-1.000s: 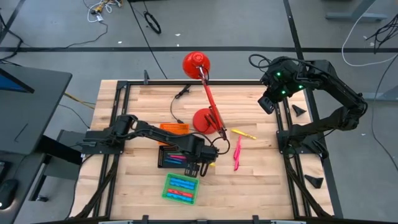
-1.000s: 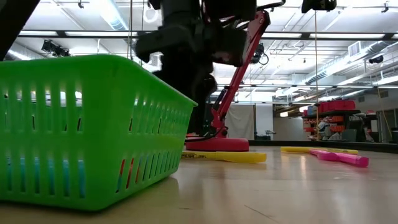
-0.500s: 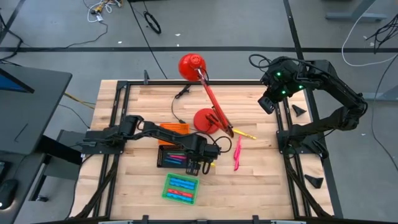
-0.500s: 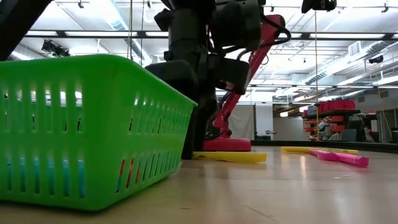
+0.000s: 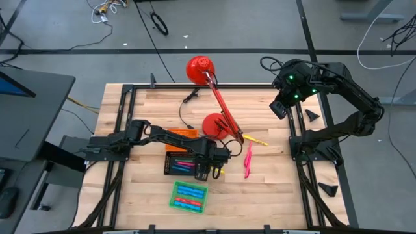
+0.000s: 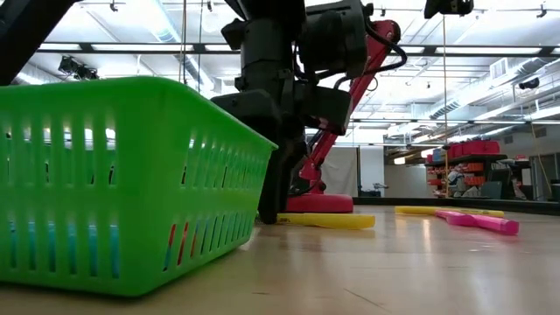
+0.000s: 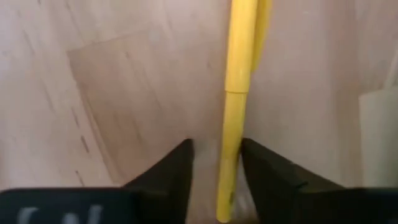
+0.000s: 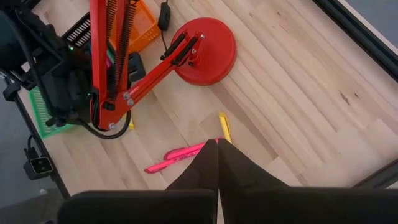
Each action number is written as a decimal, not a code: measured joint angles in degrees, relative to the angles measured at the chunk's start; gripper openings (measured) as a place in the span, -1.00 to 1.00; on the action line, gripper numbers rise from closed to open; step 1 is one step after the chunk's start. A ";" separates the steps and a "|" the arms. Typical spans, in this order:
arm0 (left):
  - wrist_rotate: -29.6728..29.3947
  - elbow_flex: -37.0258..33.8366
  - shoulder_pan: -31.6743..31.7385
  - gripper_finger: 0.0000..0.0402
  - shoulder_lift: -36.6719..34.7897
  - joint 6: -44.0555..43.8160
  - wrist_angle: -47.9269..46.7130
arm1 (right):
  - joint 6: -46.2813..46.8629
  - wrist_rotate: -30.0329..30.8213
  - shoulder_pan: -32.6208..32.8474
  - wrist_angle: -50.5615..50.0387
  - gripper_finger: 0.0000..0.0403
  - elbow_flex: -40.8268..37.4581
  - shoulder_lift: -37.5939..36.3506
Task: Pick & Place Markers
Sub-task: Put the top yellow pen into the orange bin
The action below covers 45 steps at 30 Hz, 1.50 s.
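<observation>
Several markers are already sorted, by the look of it: blue and red ones lie in the green tray (image 5: 189,197) near the table's front edge, and a few more show in the black tray (image 5: 180,163) just behind it. The orange tray (image 5: 182,133) sits farther back, partly under the left arm; I cannot tell what it holds.

At least four markers are left loose on the table (image 5: 273,195). One yellow marker (image 7: 234,106) lies beside the black tray, and the left gripper (image 7: 216,163) is down over it, a finger on each side of its shaft and closing in; whether the pads already press it cannot be told, so I judge the grasp not yet finished. Two pink markers (image 5: 247,160) lie together right of the lamp base (image 5: 215,125), and another yellow marker (image 5: 255,139) lies just behind them, near the lamp's foot.

The right gripper (image 8: 217,163) waits high over the table's back right corner, fingers clenched on nothing.

No brand, label or writing can be read on the markers, trays or lamp.
</observation>
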 joint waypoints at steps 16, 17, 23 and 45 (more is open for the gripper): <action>1.16 0.57 0.07 -0.86 0.11 -0.43 0.36 | -0.04 -0.01 0.00 0.01 -1.00 0.00 0.01; 1.09 0.85 0.07 -0.85 0.11 -0.50 0.13 | -0.05 0.00 0.00 0.00 -1.00 0.00 0.02; 0.00 5.13 -0.08 -0.89 0.22 -0.47 -3.33 | -0.07 0.00 0.00 0.00 -1.00 0.00 0.01; -0.69 19.56 0.04 -0.89 -0.15 0.01 -17.43 | -0.08 0.00 -0.02 0.00 -1.00 0.00 0.02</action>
